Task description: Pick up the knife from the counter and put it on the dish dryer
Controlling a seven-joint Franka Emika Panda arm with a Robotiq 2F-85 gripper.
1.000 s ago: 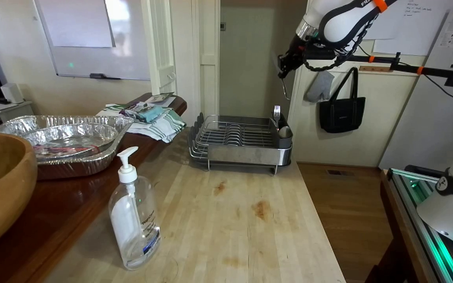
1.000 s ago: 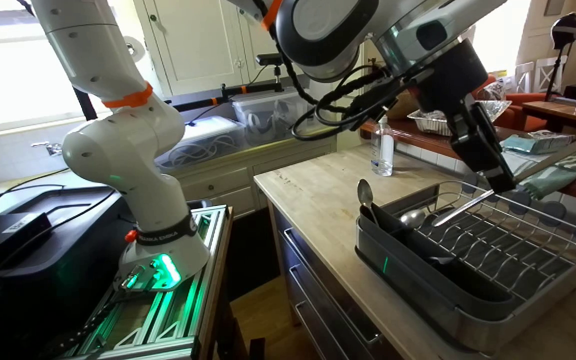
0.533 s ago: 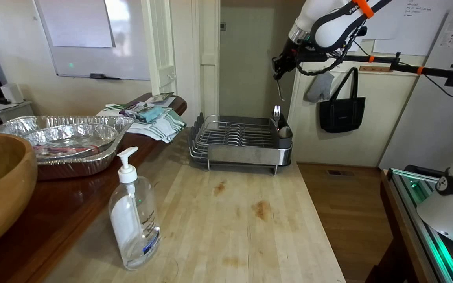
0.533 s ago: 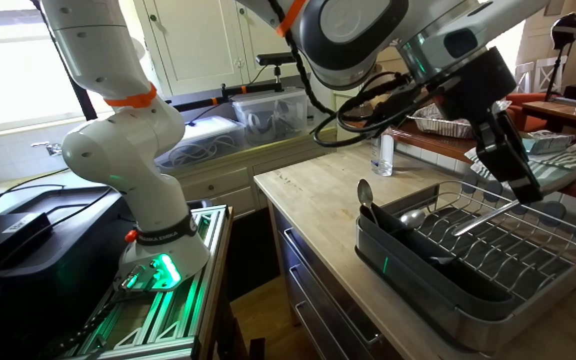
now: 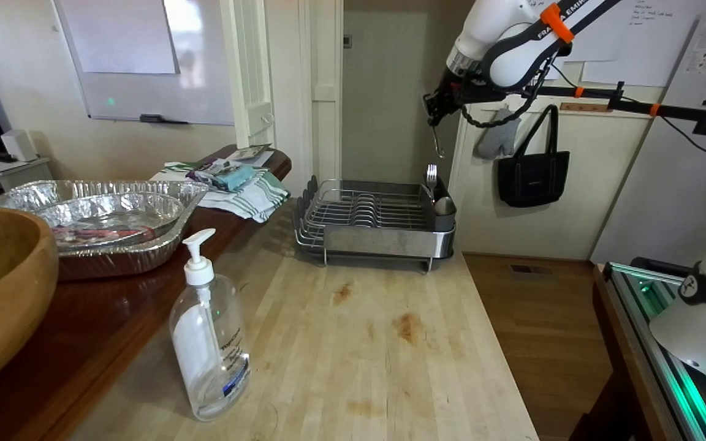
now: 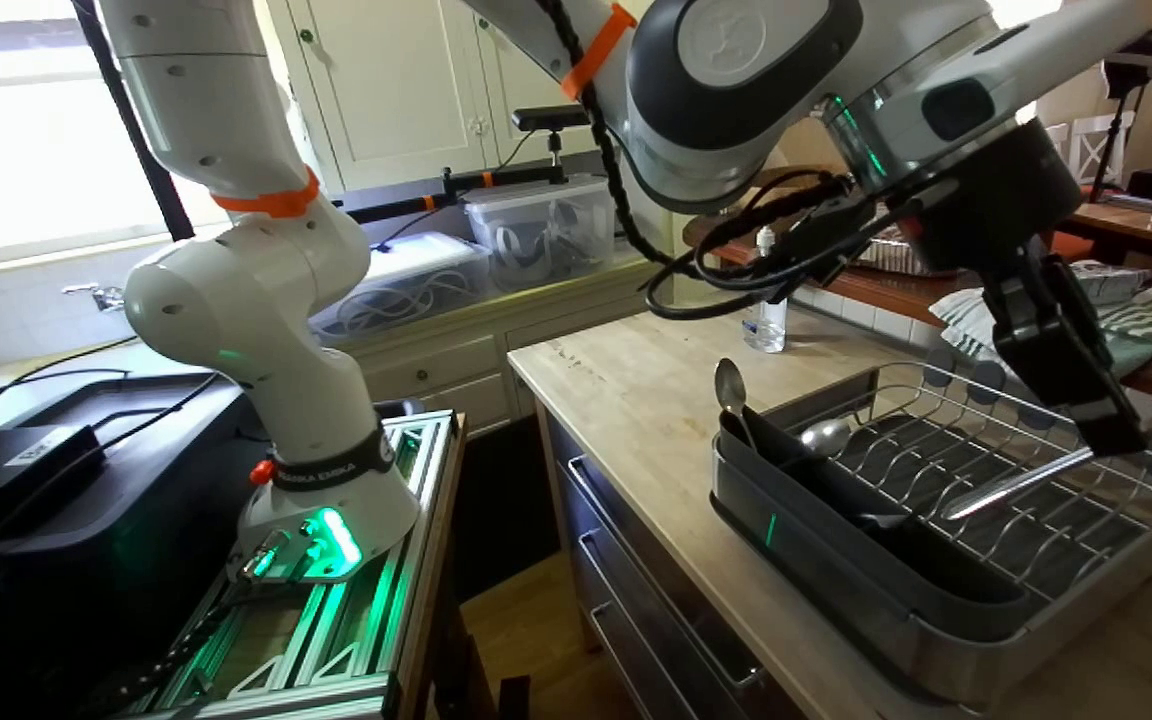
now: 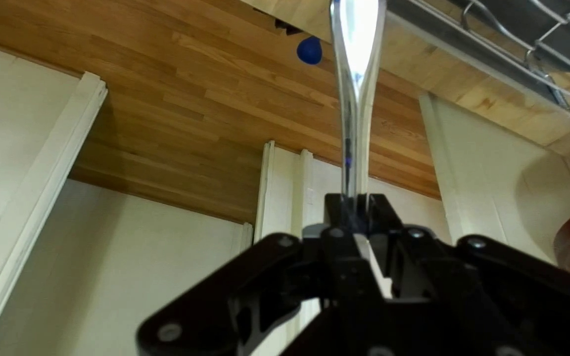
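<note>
My gripper (image 6: 1116, 435) is shut on the slim silvery knife (image 6: 1021, 485) and holds it in the air, tilted. In the wrist view, the knife (image 7: 356, 64) stretches away from the fingertips (image 7: 356, 212). In an exterior view, the gripper (image 5: 431, 119) is high, above and behind the dish dryer (image 5: 383, 242), with the knife (image 5: 437, 144) hanging below it. The dish dryer's wall (image 6: 796, 540) and wires show below the knife in an exterior view. In the wrist view, the dish dryer (image 7: 493, 44) lies at the upper right, beside the knife. The counter (image 5: 390, 367) carries the dryer.
A fork (image 5: 431, 174) and spoons (image 6: 729, 385) stand in the dryer's dark cutlery holder (image 6: 866, 520). A soap bottle (image 5: 211, 343) stands on the counter. A wooden bowl (image 5: 3, 294), a foil tray (image 5: 126, 257) and towels (image 5: 249, 193) lie on the darker ledge alongside.
My gripper has carried the knife rightward and down in an exterior view, across the dish dryer. In the opposite picture it shifts slightly left and down. The grip on the knife is unchanged.
</note>
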